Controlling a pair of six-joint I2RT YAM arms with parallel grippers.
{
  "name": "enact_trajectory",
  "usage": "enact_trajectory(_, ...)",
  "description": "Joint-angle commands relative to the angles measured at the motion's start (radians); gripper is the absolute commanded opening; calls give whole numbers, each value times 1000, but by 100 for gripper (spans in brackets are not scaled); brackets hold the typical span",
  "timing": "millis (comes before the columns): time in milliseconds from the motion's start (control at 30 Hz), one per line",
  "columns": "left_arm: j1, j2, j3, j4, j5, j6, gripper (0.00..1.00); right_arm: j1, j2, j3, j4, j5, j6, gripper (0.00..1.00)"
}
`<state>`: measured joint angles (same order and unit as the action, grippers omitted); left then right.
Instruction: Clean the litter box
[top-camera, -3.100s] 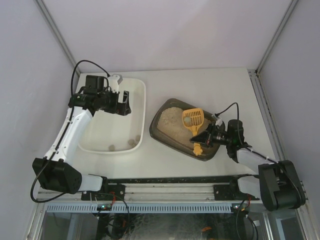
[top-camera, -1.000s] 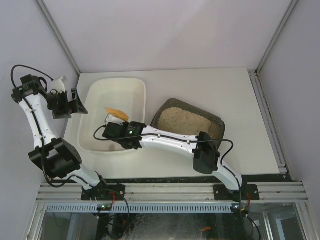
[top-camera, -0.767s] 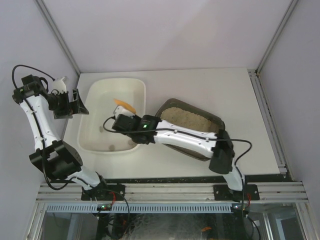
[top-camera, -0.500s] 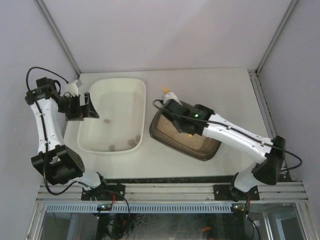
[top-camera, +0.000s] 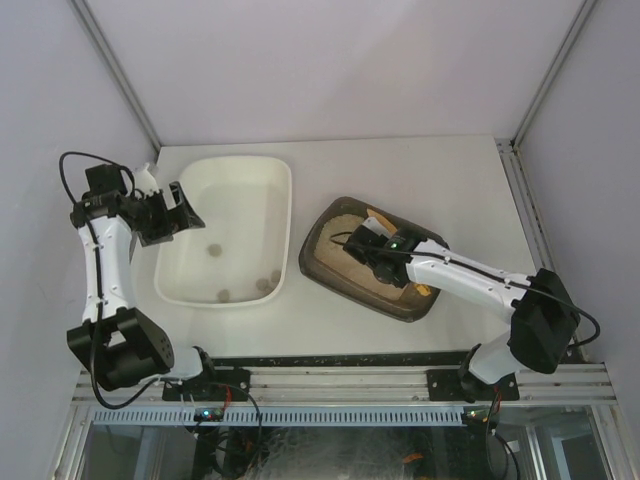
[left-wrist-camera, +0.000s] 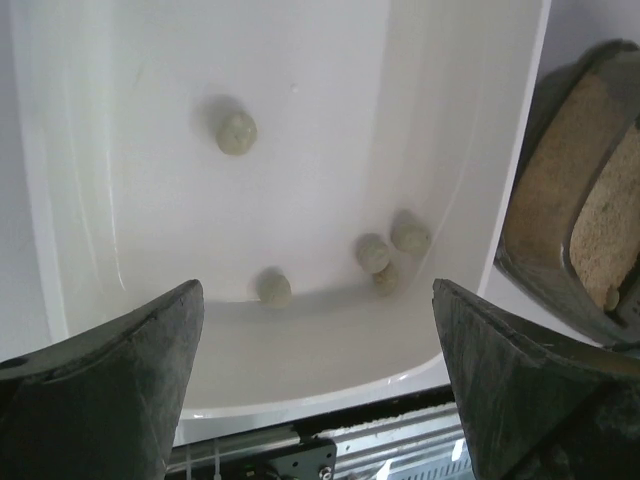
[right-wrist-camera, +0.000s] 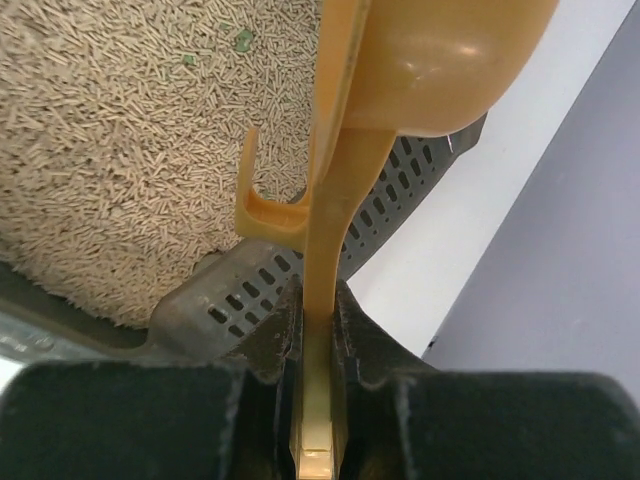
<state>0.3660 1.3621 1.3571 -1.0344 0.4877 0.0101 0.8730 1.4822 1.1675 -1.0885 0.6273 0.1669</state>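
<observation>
The litter box (top-camera: 345, 272), a dark grey tray of pale beige litter, sits right of centre on the table. It also shows in the left wrist view (left-wrist-camera: 545, 230). My right gripper (top-camera: 367, 246) is over the litter, shut on the handle of a yellow scoop (top-camera: 378, 214). In the right wrist view the gripper (right-wrist-camera: 318, 300) clamps the scoop handle (right-wrist-camera: 335, 190), with litter (right-wrist-camera: 120, 140) below it to the left. My left gripper (top-camera: 166, 212) is open and empty over the left rim of the white tub (top-camera: 281, 215). Its fingers (left-wrist-camera: 110, 380) are spread wide.
The white tub (left-wrist-camera: 120, 90) holds several grey-green clumps (left-wrist-camera: 236, 132) on its floor, most near its front end (top-camera: 268, 281). A small yellow piece (top-camera: 422, 291) shows at the litter box's near right rim. The walls stand close on the left, back and right.
My right arm swung the scoop from the white tub back over the litter box. My left gripper moved in from the far left wall to the tub's left rim.
</observation>
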Motion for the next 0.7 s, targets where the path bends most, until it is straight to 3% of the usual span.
enact_trajectory(0,-6,-52,-30,113,-99,-134,100,-8,19,-42,145,87,-97,0)
enact_trajectory(300,-7,-5,-46,112,-131,-112,100,-2,179,-49,275,183,-166,0)
enact_trajectory(667,-6,8,-58,128,-149,-92,100,-98,264,-36,377,148,-223,0)
